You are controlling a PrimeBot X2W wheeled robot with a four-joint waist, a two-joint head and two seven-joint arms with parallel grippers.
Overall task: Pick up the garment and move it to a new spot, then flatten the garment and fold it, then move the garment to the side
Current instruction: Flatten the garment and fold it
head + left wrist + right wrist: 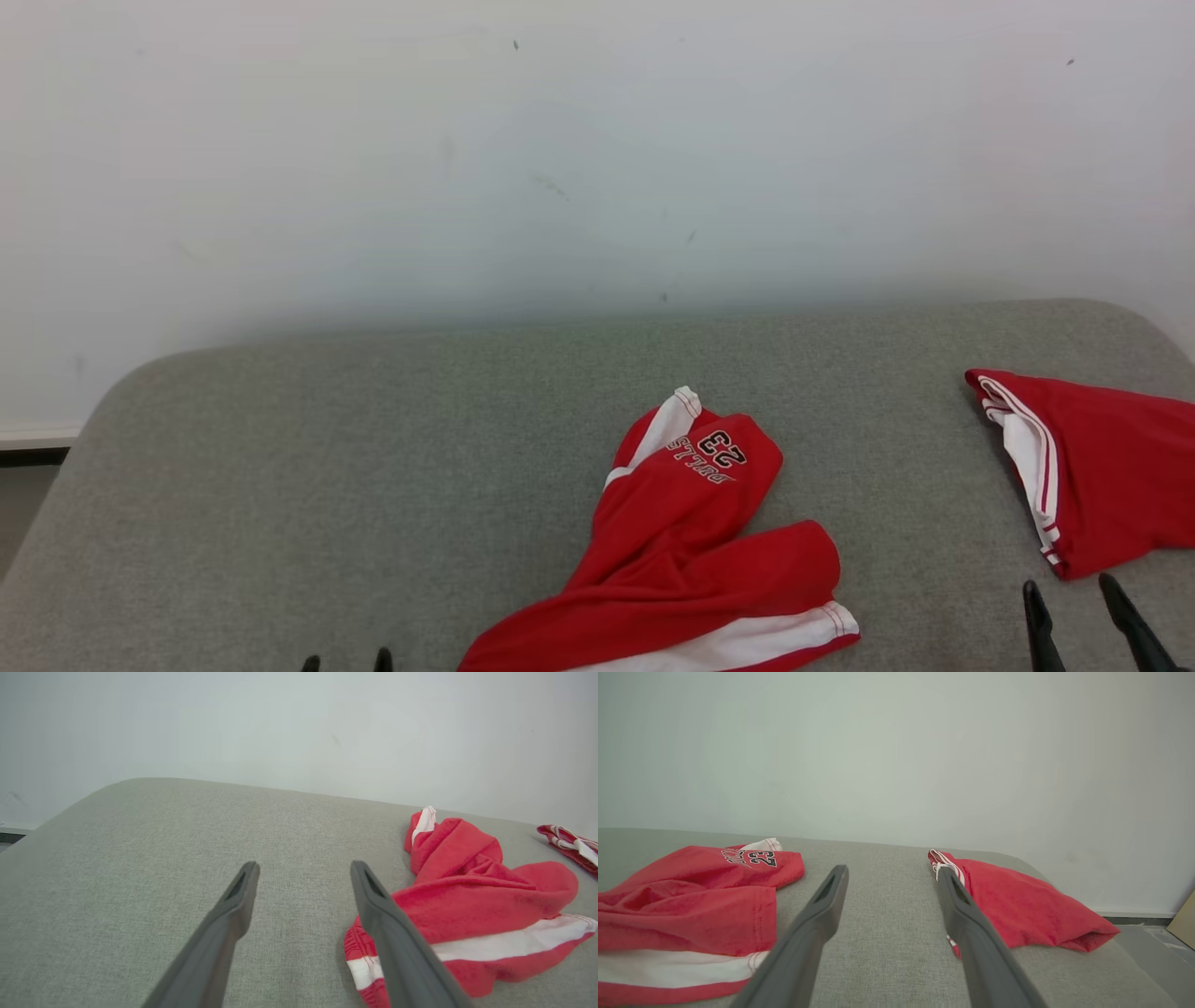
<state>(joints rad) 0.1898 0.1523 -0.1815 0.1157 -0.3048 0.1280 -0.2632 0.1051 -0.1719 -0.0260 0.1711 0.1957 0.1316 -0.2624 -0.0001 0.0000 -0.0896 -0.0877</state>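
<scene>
A crumpled red garment (695, 541) with white stripes and a "23" print lies on the grey cushion (373, 467), near its front middle. The same garment (472, 905) lies just right of my left gripper (303, 870), which is open and empty above bare fabric. In the head view the left gripper (345, 661) shows only its fingertips at the bottom edge, left of the garment. My right gripper (1074, 593) is open and empty, right of the garment (691, 896). In the right wrist view the right gripper (892, 872) hovers between the two red pieces.
A second red garment (1092, 467) with white trim lies folded at the cushion's right edge, also seen as a red folded piece (1017, 900) right of my right fingers. A pale wall (560, 140) rises behind the cushion. Floor (1153, 952) shows beyond the right end.
</scene>
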